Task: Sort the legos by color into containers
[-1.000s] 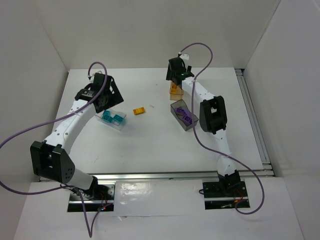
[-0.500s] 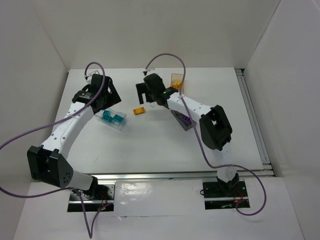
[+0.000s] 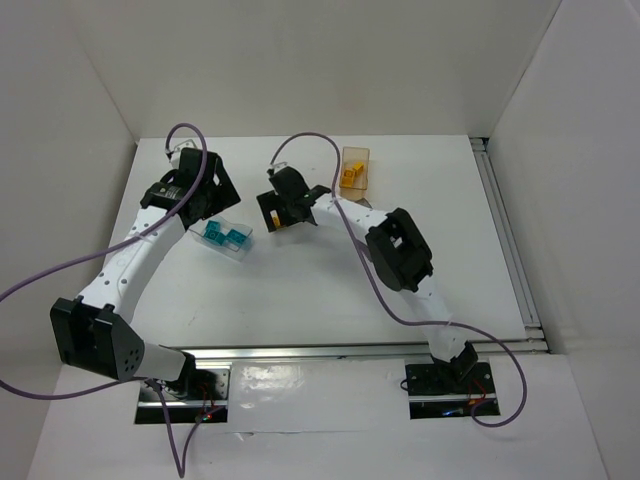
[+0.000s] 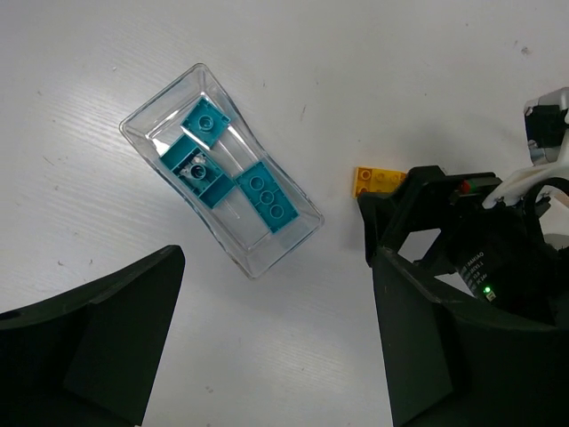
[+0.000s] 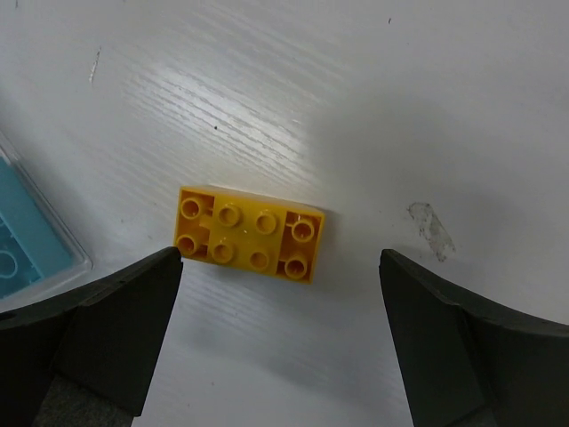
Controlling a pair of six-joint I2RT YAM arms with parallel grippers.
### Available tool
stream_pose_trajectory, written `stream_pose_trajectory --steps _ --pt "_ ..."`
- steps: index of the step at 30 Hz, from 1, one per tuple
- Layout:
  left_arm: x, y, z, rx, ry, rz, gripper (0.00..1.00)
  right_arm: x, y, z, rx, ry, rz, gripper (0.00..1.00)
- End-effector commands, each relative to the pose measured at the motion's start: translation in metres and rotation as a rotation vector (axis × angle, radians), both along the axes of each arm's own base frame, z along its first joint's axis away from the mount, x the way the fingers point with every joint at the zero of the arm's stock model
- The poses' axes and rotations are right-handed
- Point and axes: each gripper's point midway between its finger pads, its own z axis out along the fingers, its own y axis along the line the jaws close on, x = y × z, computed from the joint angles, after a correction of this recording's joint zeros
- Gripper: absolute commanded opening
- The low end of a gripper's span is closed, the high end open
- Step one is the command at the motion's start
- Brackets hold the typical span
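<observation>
A yellow-orange studded brick (image 5: pixel 249 233) lies flat on the white table. My right gripper (image 5: pixel 280 342) is open just above it, and the brick sits slightly ahead of the gap between the fingers. In the top view the right gripper (image 3: pixel 285 207) covers most of the brick. The clear bin (image 3: pixel 240 250) holds three teal bricks (image 4: pixel 231 169). My left gripper (image 4: pixel 267 356) is open and empty, hovering above the table beside the clear bin (image 4: pixel 293 240). The orange bin (image 3: pixel 355 155) holds yellow bricks at the back. The dark grey bin is hidden under my right arm.
The right arm (image 3: pixel 395 245) stretches across the middle of the table. In the left wrist view, the right gripper's black body (image 4: pixel 471 258) is close to my left gripper's right finger and hides part of the yellow brick (image 4: pixel 373 181). White walls enclose the table.
My right gripper swung left from the orange bin at the back to just above the lone yellow brick. The left arm shifted slightly back and left.
</observation>
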Motion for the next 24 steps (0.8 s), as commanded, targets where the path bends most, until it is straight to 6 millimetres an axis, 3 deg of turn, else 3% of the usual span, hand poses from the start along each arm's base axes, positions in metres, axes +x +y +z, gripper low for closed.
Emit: stream_pose_trajectory --steps 1,11,12,17,19,21,22,24 --pt "-0.002 0.004 0.008 0.013 -0.022 -0.006 0.94 0.009 0.016 0.016 0.027 -0.030 0.013 0.99" --pt "-0.001 0.002 0.005 0.009 -0.012 -0.013 0.94 0.007 0.030 -0.001 0.002 -0.020 0.002 0.96" --pt "-0.001 0.002 0.005 0.009 -0.012 -0.013 0.94 0.004 0.028 -0.010 -0.014 -0.003 0.002 0.93" --pt "0.001 0.002 0.006 0.007 -0.021 -0.013 0.94 0.000 0.030 -0.016 -0.091 -0.044 -0.024 0.78" --pt "0.001 0.002 0.006 0.007 -0.021 -0.013 0.94 0.002 0.029 -0.015 -0.092 -0.048 -0.040 0.63" --pt "0.000 0.000 0.006 0.000 -0.019 -0.019 0.94 0.005 0.030 0.003 -0.076 -0.072 -0.047 0.56" --pt "-0.001 0.001 0.002 0.003 -0.010 -0.019 0.94 0.004 0.027 0.002 -0.089 -0.069 -0.053 0.54" --pt "-0.001 0.001 0.002 0.003 -0.010 -0.019 0.94 0.010 0.022 0.029 -0.094 -0.114 -0.078 0.54"
